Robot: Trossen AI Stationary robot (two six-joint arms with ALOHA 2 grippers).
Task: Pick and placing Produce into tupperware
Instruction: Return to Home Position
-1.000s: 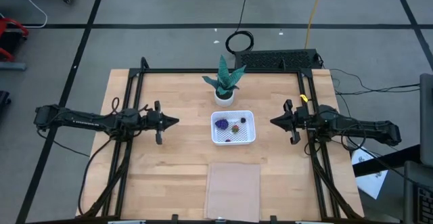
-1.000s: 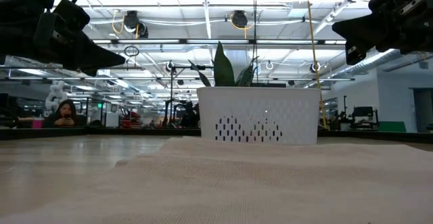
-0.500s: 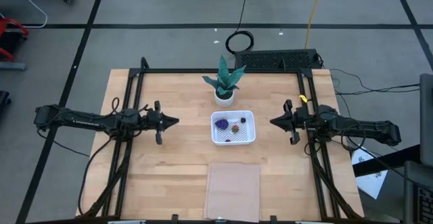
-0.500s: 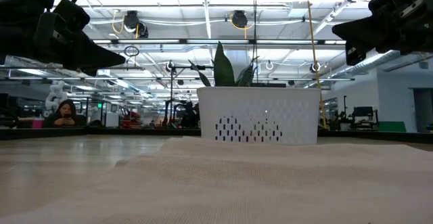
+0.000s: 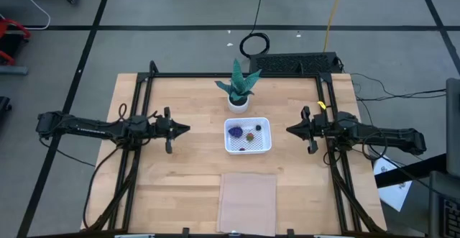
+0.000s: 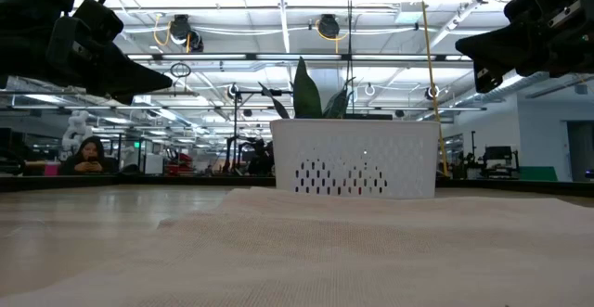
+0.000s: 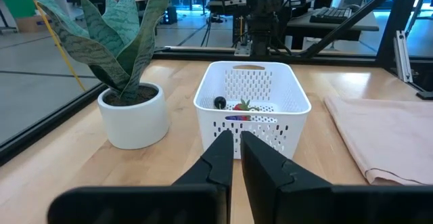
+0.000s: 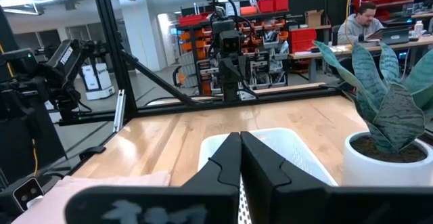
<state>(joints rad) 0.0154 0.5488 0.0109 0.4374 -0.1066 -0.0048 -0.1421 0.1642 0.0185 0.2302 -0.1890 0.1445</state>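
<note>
The white tupperware (image 5: 264,145) sits near the middle of the wooden surface (image 5: 187,173). All four fruits lie inside it: the purple cluster (image 5: 235,131) at its left, the strawberry-like piece (image 5: 249,136) in the middle, the blackish fruit (image 5: 256,129) toward its far right corner and the dark red fruit (image 5: 242,149) by its near wall. The left gripper (image 5: 188,129) hangs off the tupperware's left side, apart from it. Its jaws are drawn together to a thin slit and hold nothing. The right gripper (image 5: 287,129) hangs off its right side, jaws likewise pressed together and empty. A potted plant (image 5: 238,101) stands just behind the tupperware, and a tan sheet (image 5: 247,202) lies in front of it.
</note>
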